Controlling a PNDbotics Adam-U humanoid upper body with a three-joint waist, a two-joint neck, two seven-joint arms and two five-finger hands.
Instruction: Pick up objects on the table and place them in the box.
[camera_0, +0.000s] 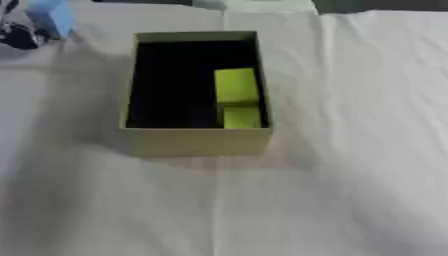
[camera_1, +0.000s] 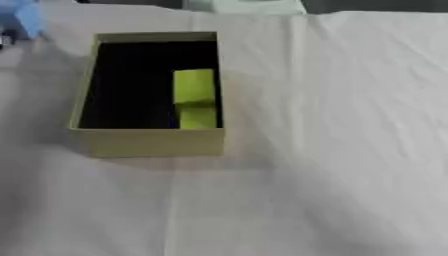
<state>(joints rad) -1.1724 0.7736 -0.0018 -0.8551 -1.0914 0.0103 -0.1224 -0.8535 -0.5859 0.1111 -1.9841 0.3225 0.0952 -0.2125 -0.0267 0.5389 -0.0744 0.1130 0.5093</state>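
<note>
1. So the box (camera_0: 198, 142) sits on the surface (camera_0: 350, 150), which has a wrinkled white cloth over it. It's an open olive-tan cardboard box with a black inside.
2. Inside it there are two yellow-green blocks (camera_0: 237, 97) lying along the right wall, running from about the middle down to the near right corner. The rest of the box floor is just dark.
3. Top left corner, well apart from the box: a light blue object (camera_0: 51, 17), blurry.
4. Right under and beside that blue thing is the left hand (camera_0: 19, 36), dark and smeared. It's touching or right next to the blue object, but honestly can't tell if the fingers are curled on it.
5. No right hand showing in either view.
</note>
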